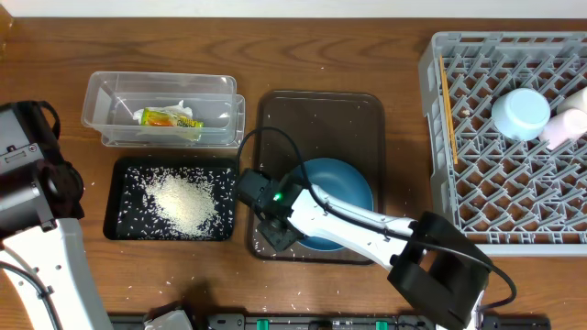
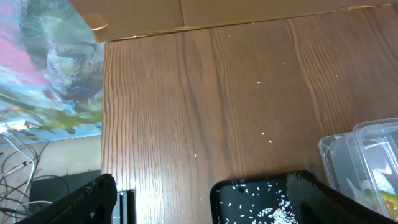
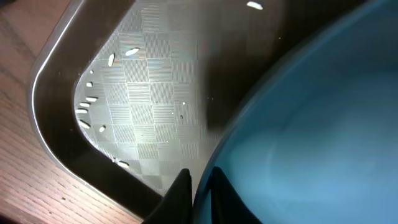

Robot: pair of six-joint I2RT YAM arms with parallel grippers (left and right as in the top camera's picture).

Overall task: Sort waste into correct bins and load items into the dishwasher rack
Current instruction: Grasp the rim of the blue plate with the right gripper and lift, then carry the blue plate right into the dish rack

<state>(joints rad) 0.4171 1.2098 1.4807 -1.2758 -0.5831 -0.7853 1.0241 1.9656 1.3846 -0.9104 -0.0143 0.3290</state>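
The large blue plate (image 1: 344, 188) lies in the brown serving tray (image 1: 275, 119). My right gripper (image 1: 275, 231) is at the plate's near-left edge. In the right wrist view the gripper (image 3: 200, 180) is shut on the plate (image 3: 311, 124), one finger on each side of its rim. The clear tub (image 1: 101, 101) holds the yellow-green wrapper (image 1: 170, 117) and white tissue. A heap of rice (image 1: 183, 202) lies in the black tray (image 1: 119, 197). The grey rack (image 1: 440, 137) holds a pale cup (image 1: 521, 112), a pinkish cup (image 1: 564, 124) and chopsticks (image 1: 448, 110). My left gripper (image 2: 208, 202) hangs open over the table, holding nothing.
Stray rice grains dot the brown tray's floor (image 3: 143, 93) and the wooden table. The left wrist view shows the black tray's corner (image 2: 214, 193) and the clear tub (image 2: 348, 155) to the right. The left arm stands at the table's left edge.
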